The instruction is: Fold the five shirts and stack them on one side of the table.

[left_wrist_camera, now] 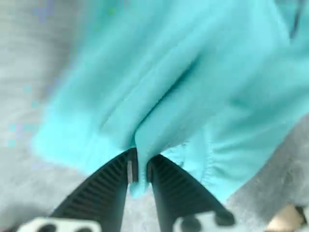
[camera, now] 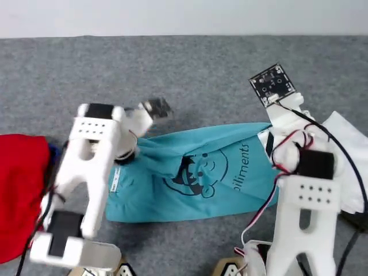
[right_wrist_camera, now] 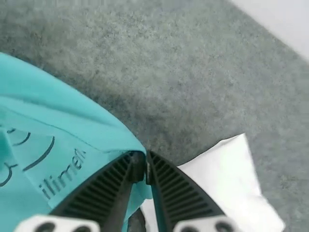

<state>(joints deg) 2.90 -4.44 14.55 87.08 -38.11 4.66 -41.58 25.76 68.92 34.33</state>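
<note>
The left end effector (left_wrist_camera: pixel 138 164) is seen squeezed nearly together on a bunched fold of the teal shirt (left_wrist_camera: pixel 193 87), with cloth pinched right at the fingertips. The right end effector (right_wrist_camera: pixel 140 166) is clamped the same way on a corner edge of that same shirt.

From above, both sets of fingertips are mostly hidden under the arms' own bodies, so the grip can't really be judged there.

The teal shirt is spread on the grey table (camera: pixel 201 75) between the two end effectors, print side up and rumpled toward the left one. A white shirt (right_wrist_camera: pixel 227 179) is seen just beside the right end effector, partly covered by that arm in the high view. A red shirt (camera: pixel 20 190) is piled out past the left end effector and cut off by the frame edge. A bit of blue at its edge can't be made out.
</note>
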